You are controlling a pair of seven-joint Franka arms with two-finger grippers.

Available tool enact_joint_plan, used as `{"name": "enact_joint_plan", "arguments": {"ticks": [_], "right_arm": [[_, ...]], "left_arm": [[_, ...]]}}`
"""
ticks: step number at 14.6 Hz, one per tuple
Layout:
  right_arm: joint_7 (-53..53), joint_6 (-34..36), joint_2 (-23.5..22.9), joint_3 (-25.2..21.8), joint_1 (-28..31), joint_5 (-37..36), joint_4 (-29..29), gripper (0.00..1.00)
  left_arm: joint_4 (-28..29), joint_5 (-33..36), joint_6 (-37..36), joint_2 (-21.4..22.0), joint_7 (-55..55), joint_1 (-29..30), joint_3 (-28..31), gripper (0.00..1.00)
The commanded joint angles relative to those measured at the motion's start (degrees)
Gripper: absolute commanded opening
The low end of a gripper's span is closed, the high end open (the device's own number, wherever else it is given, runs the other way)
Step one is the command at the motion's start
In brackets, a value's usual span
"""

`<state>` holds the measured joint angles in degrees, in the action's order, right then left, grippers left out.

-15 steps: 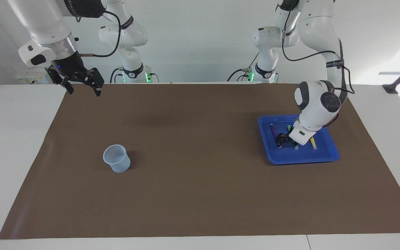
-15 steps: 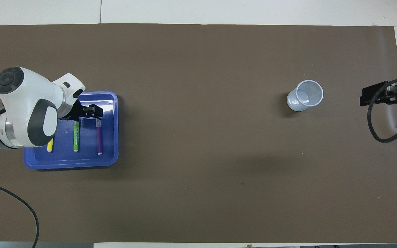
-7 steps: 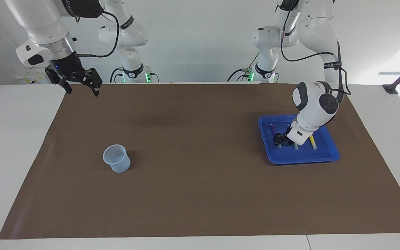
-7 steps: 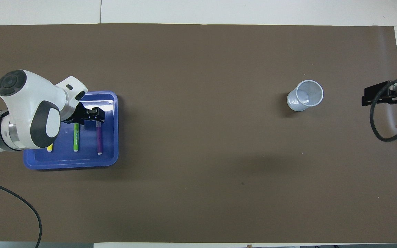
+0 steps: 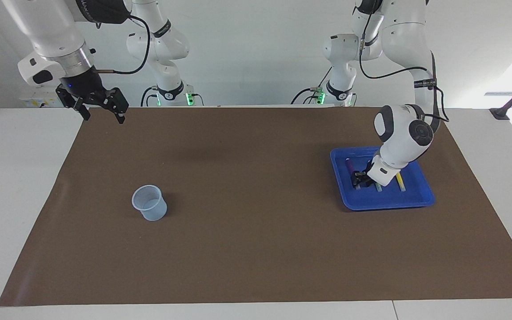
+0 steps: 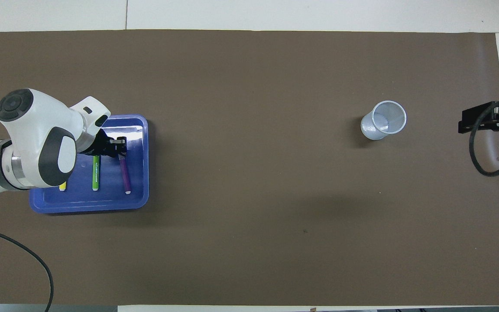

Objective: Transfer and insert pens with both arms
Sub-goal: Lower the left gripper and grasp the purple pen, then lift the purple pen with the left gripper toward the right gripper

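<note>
Brown mat covers the white table, pale wall at the robots' end. Landmark: blue tray at the left arm's end of the mat. Left arm reaches down into the tray; right arm waits raised over the mat corner at the right arm's end. Pale cup stands on the mat well apart from the tray, toward the right arm's end.

Three pens lie in the tray: purple pen along the tray side nearest the cup, green pen mid-tray, yellow pen mostly hidden under the arm.

Change: left gripper was spread over the purple pen a second ago; now its fingers are still closing on that pen's end, and the pen has skewed slightly in the tray. Pen not lifted yet. Likely means the grasp is nearly done, lift and carry toward the cup next.

Right gripper spread wide, holding nothing.
</note>
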<state>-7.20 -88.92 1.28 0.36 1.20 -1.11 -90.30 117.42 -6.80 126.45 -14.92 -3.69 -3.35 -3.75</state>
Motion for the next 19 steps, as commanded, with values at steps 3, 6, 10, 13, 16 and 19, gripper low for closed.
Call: {"name": "enact_joint_plan", "arguments": {"ticks": [3, 6, 10, 13, 16, 19], "right_arm": [[1.31, -0.12, 0.39, 0.43, 0.82, 0.05, -0.67, 1.0], [1.31, -0.29, 0.39, 0.43, 0.73, 0.05, -0.67, 1.0], [1.4, -0.38, 0.3, 0.43, 0.73, 0.05, -0.58, 1.0], [1.31, -0.56, 0.3, 0.43, 0.65, 0.05, -0.4, 1.0], [0.7, -0.64, 0.3, 0.69, 0.47, 0.66, -0.4, 1.0], [-2.19, -1.17, -0.23, 0.87, 0.21, 4.96, 0.47, 1.0]], "left_arm": [[0.79, -0.75, 0.02, 0.42, -0.52, -0.34, 0.67, 0.0], [-0.7, -1.02, -1.37, 0.33, -0.52, -0.25, 0.67, 0.0], [-10.35, -4.27, -11.99, 0.68, -3.15, 0.18, 0.67, 0.0], [-18.35, -8.12, -20.34, 0.86, -12.18, -0.17, 0.67, 0.0], [-24.24, -14.1, -25.27, 1.82, -26.93, -0.78, 0.06, 0.0], [-25.84, -18.67, -25.2, 3.22, -45.64, -0.78, -3.63, 0.0]]}}
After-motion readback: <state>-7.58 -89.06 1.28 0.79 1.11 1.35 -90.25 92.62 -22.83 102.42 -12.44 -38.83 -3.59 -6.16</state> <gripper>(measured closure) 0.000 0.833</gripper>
